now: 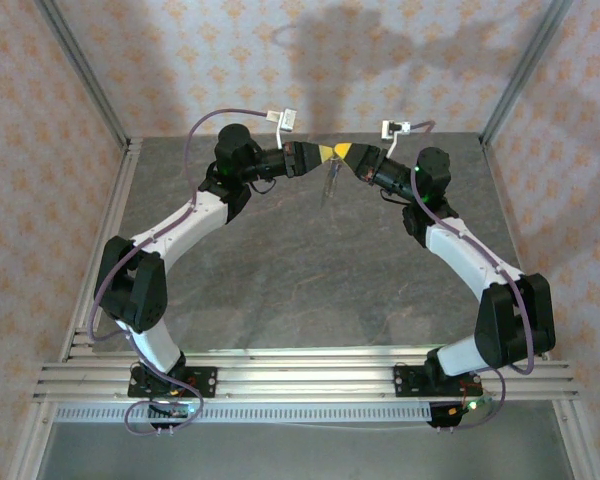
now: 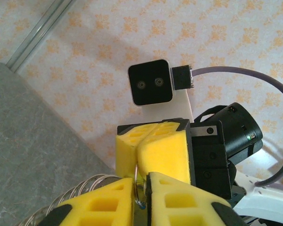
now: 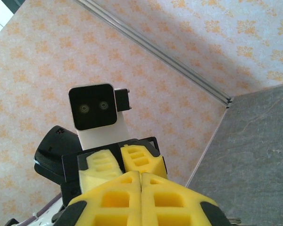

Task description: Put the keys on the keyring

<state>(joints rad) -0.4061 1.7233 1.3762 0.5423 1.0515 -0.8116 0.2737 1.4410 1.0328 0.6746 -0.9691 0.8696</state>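
Yellow left tool (image 2: 141,190), narrow gap around keyring (image 2: 135,185); right tool (image 2: 140,143) tight on it.

White-shelled arms (image 1: 185,222) with black joints (image 1: 138,290), purple cables (image 1: 195,130) and yellow ribbed tool fingers (image 2: 165,150).

Left gripper (image 2: 142,187): both fingers are running off the lower edge of the left wrist view, so it is not showing whether they are pinching the keyring (image 2: 135,181) wire sitting in their gap. A wire coil (image 2: 82,190) just outside the left finger is blurring and being cut by that same edge. Right gripper (image 3: 141,176): its closed fingers are covering anything lying between them. From above, a thin dangling item (image 1: 329,186) is hanging just below both grippers, too small to identify.
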